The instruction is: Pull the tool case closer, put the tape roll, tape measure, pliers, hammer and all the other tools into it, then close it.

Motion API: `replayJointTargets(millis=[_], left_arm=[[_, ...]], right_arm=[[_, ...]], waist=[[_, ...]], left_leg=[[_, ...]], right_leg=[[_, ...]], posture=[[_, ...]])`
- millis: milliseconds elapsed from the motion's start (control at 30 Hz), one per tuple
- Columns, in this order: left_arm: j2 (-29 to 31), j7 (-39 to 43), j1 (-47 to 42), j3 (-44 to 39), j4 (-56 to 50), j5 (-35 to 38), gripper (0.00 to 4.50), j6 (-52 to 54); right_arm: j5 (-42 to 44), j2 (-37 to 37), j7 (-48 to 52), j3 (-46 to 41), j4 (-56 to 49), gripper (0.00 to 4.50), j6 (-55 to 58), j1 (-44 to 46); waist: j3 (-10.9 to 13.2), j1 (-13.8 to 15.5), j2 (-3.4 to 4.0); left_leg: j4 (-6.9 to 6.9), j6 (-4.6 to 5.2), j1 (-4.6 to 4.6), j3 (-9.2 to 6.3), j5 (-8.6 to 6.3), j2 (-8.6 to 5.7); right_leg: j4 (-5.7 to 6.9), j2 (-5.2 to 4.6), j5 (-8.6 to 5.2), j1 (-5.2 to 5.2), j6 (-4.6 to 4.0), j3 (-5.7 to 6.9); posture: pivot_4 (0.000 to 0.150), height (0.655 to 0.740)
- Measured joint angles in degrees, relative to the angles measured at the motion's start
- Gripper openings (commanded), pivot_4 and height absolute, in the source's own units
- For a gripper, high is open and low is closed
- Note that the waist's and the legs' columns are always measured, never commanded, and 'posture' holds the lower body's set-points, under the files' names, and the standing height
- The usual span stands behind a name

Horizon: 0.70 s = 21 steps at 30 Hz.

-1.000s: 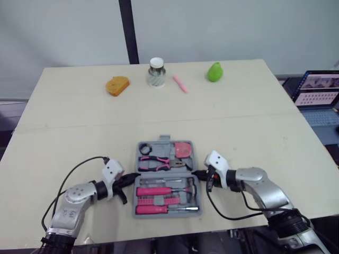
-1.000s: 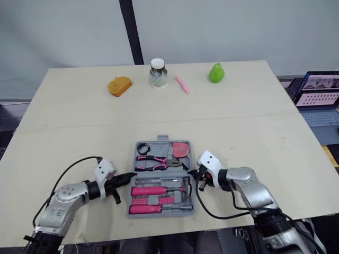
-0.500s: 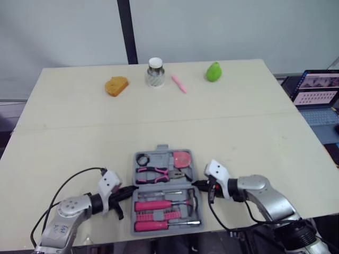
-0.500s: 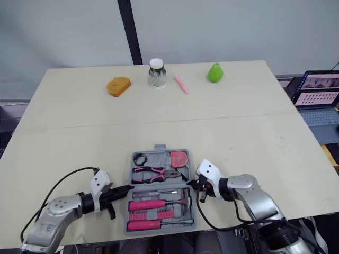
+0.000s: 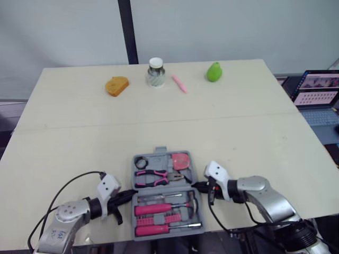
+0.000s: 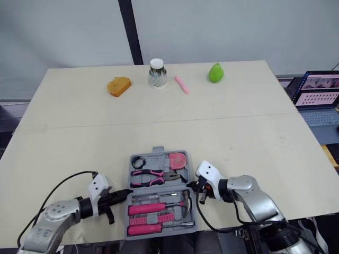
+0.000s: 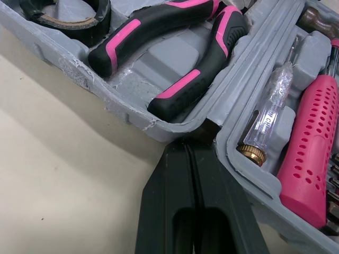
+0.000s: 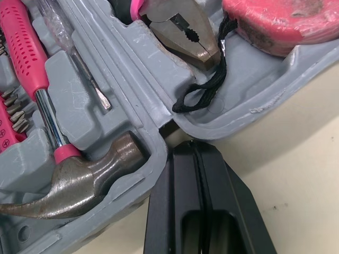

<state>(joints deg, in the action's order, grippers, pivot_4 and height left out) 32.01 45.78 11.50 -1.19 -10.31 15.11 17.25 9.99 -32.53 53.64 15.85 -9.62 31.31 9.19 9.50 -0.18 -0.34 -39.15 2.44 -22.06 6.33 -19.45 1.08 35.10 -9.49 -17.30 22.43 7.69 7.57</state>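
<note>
The grey tool case (image 5: 133,170) lies open near the table's front edge. Its far half holds the black tape roll (image 5: 141,162), the pink tape measure (image 5: 181,159) and the pliers (image 5: 156,176). The hammer (image 8: 79,193), a pink-handled driver and a clear-handled screwdriver lie in the near half. My left gripper (image 5: 128,194) is shut, with its tips pressed into the hinge notch on the case's left side (image 7: 189,145). On the opposite side my right gripper (image 5: 195,186) is also shut, its tips against the right hinge notch (image 8: 193,145).
Along the table's far edge stand an orange sponge (image 5: 117,85), a small jar (image 5: 155,72), a pink marker (image 5: 180,83) and a green pear (image 5: 214,71). A laptop (image 5: 318,95) sits off the table to the right. The case's near rim is close to the table edge.
The case has slid toward the table's front edge, and both shut grippers have drawn back with it at its hinge sides.
</note>
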Motion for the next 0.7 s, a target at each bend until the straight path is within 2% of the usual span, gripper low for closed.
replayJointTargets(millis=[700], left_arm=[[0.19,0.65,-1.02,0.11,2.27,-0.36,0.01,-2.66]], right_arm=[[0.79,-1.66,1.55,-0.38,0.22,0.0,-1.21,-0.01]], waist=[[0.01,0.06,0.01]], left_leg=[[0.0,0.0,0.0,-0.01,0.01,0.0]], right_leg=[[0.0,-0.02,0.0,0.0,0.0,0.01]], posture=[[0.15,0.74]])
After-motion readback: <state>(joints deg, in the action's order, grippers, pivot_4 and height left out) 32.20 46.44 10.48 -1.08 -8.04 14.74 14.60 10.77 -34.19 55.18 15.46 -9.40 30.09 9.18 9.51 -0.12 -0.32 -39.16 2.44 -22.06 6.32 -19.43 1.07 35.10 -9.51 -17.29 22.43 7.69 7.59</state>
